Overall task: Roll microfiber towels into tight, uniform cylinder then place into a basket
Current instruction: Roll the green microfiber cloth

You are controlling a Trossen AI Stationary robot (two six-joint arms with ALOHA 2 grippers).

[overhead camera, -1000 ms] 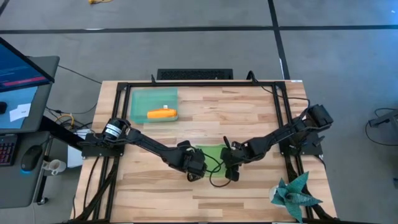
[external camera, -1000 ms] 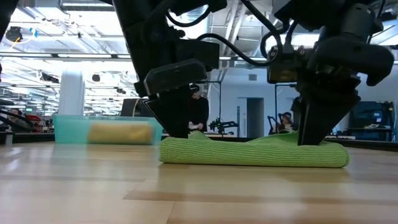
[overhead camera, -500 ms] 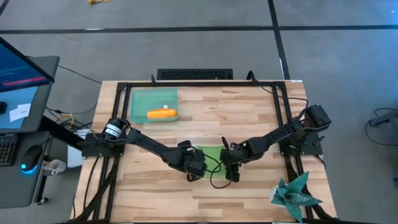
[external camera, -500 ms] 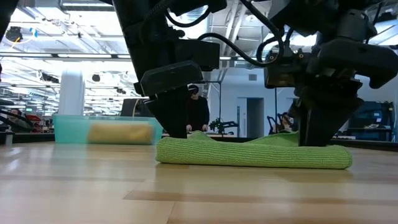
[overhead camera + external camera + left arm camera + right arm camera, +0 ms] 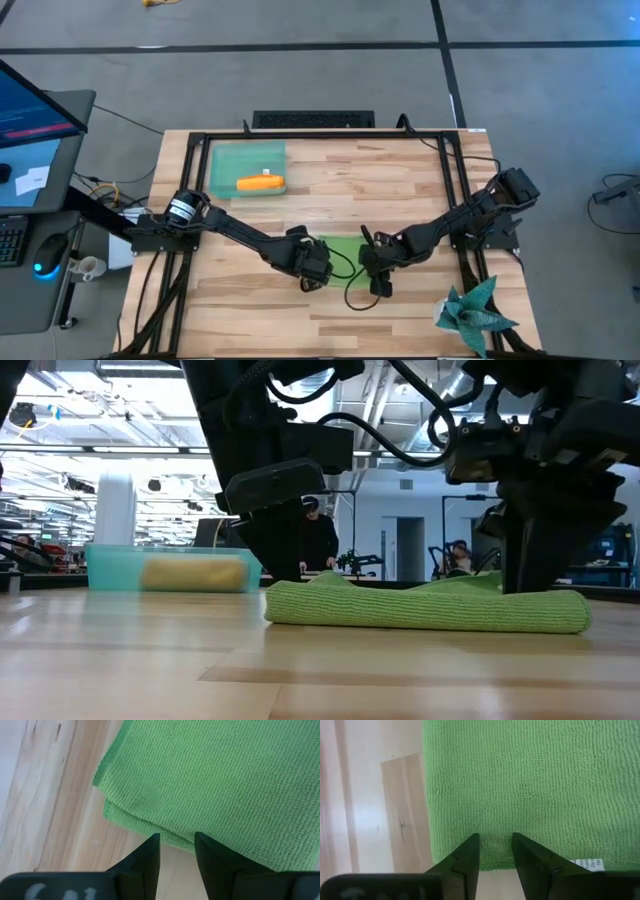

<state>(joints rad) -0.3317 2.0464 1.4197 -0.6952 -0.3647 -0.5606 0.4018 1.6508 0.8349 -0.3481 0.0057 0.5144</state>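
left claw (image 5: 176, 842) parted, right claw (image 5: 496, 842) parted

Right gripper (image 5: 496, 845) jaws, slightly parted, straddle the green towel's (image 5: 530, 785) edge.

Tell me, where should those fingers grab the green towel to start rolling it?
Probably its near folded edge, from above. The green towel lies flat and limp in layers on the table, so only an edge lifts. The left gripper and right gripper already straddle the towel's left and right side edges, which should keep the roll even.
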